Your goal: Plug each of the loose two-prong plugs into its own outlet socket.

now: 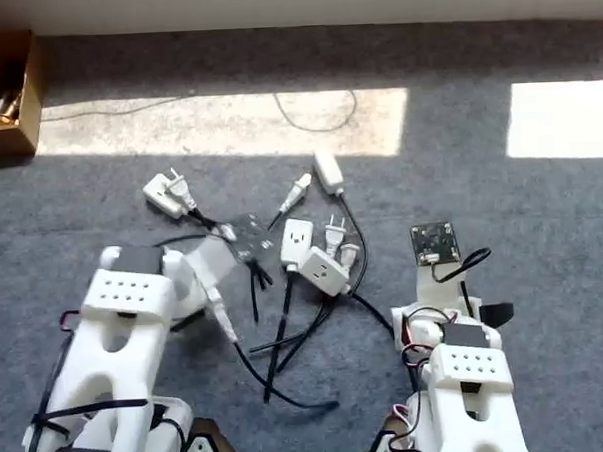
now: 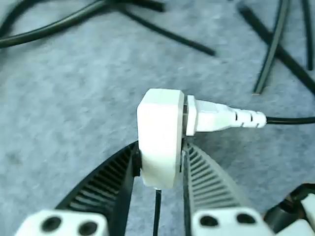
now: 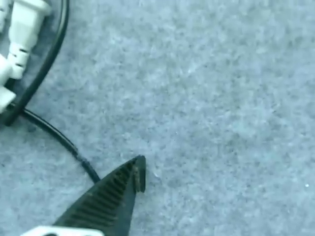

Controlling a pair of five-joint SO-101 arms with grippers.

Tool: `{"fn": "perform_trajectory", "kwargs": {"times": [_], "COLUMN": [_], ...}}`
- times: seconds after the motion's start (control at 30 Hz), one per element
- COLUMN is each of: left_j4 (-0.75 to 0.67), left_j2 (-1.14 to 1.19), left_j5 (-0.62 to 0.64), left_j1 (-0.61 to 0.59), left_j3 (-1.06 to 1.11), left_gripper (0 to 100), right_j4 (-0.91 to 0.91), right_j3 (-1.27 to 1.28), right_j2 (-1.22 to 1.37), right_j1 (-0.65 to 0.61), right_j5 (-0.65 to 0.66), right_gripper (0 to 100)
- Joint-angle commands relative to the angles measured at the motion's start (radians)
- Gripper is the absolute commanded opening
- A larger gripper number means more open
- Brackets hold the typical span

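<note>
My left gripper (image 2: 160, 162) is shut on a white outlet block (image 2: 160, 132) held just above the grey carpet. A white two-prong plug (image 2: 216, 118) sits in that block's face, its black cord trailing away. In the high view this arm's gripper (image 1: 196, 286) is left of the cable tangle. Two more white outlet blocks (image 1: 295, 241) (image 1: 326, 271) lie in the middle, with loose white plugs (image 1: 334, 233) (image 1: 350, 252) beside them. Another plug (image 1: 295, 193) lies farther back. My right gripper (image 1: 436, 270) hangs open over bare carpet, one black finger (image 3: 120, 189) near a black cord (image 3: 59, 137).
A white block with prongs (image 1: 167, 193) lies at the back left and a white adapter (image 1: 328, 170) at the back centre. Black cords (image 1: 276, 337) cross the carpet between the arms. A wooden box (image 1: 10, 94) stands at the far left corner.
</note>
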Motion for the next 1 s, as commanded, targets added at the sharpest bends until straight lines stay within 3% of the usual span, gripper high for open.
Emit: {"fn": "perform_trajectory", "kwargs": {"times": [0.0,0.2,0.4,0.5,0.73,0.87,0.97], "left_j4": [0.043,-0.025,-0.08,-0.06,0.265,0.311,0.328], "left_j2": [-0.01,0.116,0.618,0.903,1.409,1.627,1.738], "left_j5": [-0.066,-0.169,-0.16,-0.087,0.021,0.138,0.189], "left_j1": [-0.311,-0.748,-1.0,-1.059,-1.055,-1.056,-1.067], "left_j3": [-0.237,-0.512,-0.915,-1.205,-1.906,-2.247,-2.425], "left_gripper": [0,0,0,0,0,1,7], "right_j4": [-0.015,-0.015,-0.015,-0.015,-0.015,-0.015,-0.015], "right_j3": [-0.001,-0.001,-0.001,-0.001,-0.001,-0.001,-0.001], "right_j2": [-0.016,-0.016,-0.016,-0.016,-0.016,-0.016,-0.016], "right_j1": [0.01,0.01,0.01,0.01,0.01,0.01,0.01], "right_j5": [-0.006,-0.006,-0.006,-0.006,-0.006,-0.006,-0.006], "right_gripper": [55.3,55.3,55.3,55.3,55.3,55.3,55.3]}}
